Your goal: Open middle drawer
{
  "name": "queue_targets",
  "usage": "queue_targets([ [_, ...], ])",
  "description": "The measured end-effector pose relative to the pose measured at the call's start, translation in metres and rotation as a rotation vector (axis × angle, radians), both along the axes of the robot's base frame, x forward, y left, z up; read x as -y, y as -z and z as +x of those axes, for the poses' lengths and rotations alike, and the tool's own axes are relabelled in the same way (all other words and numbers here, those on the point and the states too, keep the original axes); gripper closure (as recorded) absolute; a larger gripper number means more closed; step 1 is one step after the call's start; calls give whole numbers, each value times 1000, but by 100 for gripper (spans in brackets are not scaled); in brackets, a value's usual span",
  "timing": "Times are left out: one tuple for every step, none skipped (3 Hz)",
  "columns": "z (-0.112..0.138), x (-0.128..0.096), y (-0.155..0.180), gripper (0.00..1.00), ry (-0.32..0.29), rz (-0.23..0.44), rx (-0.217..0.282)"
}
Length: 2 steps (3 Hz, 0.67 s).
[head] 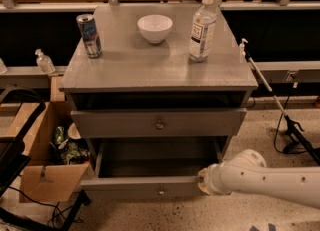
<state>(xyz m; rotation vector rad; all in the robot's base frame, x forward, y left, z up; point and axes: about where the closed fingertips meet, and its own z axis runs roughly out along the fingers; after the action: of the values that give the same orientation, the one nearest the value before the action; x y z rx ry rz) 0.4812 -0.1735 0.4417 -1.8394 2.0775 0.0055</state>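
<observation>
The middle drawer [159, 123] is the grey front panel with a small round knob [159, 124], under the dark top slot of the grey cabinet; its front stands just proud of the frame. Below it, the bottom drawer [145, 187] is pulled out and its inside is dark. My white arm [260, 180] reaches in from the right. My gripper [202, 181] is at the right end of the bottom drawer's front panel, well below the middle drawer's knob.
On the cabinet top [150, 65] stand a soda can [89, 35], a white bowl [155, 27] and a water bottle [202, 27]. A cardboard box of trash [47, 160] sits left of the cabinet. A cable and stick [280, 105] lie at the right.
</observation>
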Motion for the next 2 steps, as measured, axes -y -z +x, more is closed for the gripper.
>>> queue_targets([
  [-3, 0, 0, 81, 0, 0, -3],
  [-4, -1, 1, 50, -1, 1, -6],
])
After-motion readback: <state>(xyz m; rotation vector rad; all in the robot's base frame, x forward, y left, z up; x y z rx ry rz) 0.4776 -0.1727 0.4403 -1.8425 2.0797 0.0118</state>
